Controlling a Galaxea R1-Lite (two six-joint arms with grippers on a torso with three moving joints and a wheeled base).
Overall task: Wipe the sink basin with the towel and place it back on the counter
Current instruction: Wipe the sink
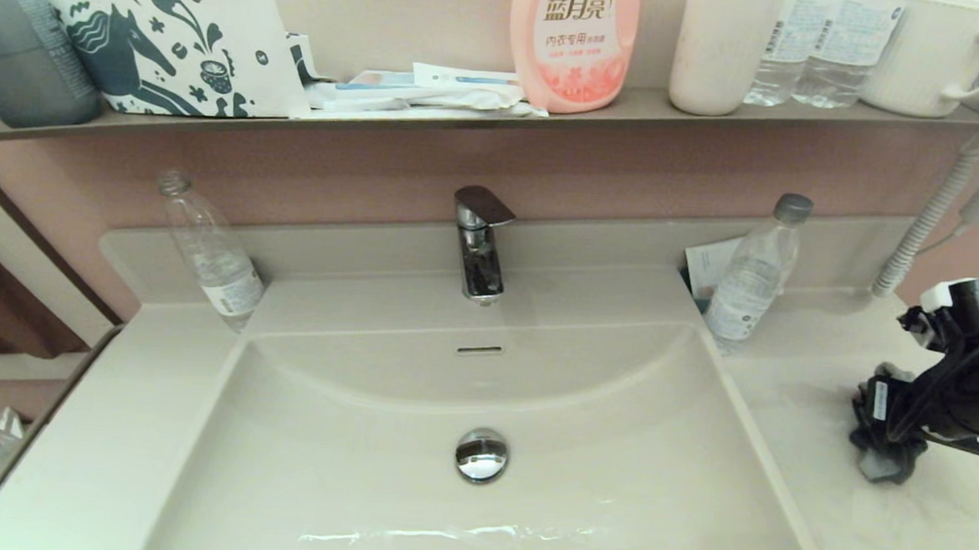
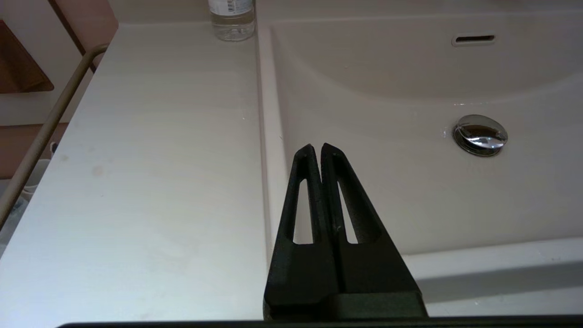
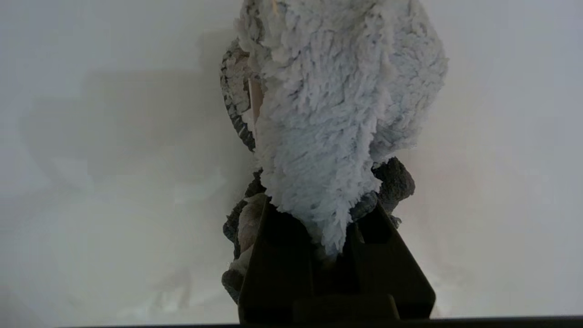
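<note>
Right wrist view: right gripper (image 3: 334, 228) fingers (image 3: 278, 255) clenched on the towel (image 3: 337, 105); pale fluffy side faces the cam, dark grey folds bunch at the fingertips. Towel hangs beyond the fingers over the glossy cream table (image 3: 91, 182), casting a shadow on it. Contact w/ the surface cannot be told from this view.

Head view: right gripper (image 1: 887, 451) sits low over the table (image 1: 821, 510) on the robot's right, outside the sink basin (image 1: 345, 469). Dark towel (image 1: 882, 463) shows under the black wrist assy, at or just above the table surface. Clear bottle w/ grey cap (image 1: 753, 276) stands near, at the basin's rear right corner, w/ a card behind it.

Left wrist view: left gripper (image 2: 321, 150) fingers pressed together, nothing between them. It hovers over the basin's left rim (image 2: 268, 136), parked. Drain plug (image 2: 480, 135) and overflow slot (image 2: 473, 39) lie beyond it; bottle base (image 2: 232, 20) stands on the table at the rear left.

Head view, outward: wet streaks near the basin's front; chrome faucet (image 1: 479, 241) centred behind the basin. Uncapped clear bottle (image 1: 210, 252) at rear left. Brown wall shelf (image 1: 464, 119) carries a horse-print pouch (image 1: 175, 45), pink detergent bottle (image 1: 573, 40), tumbler, water bottles, mug.
</note>
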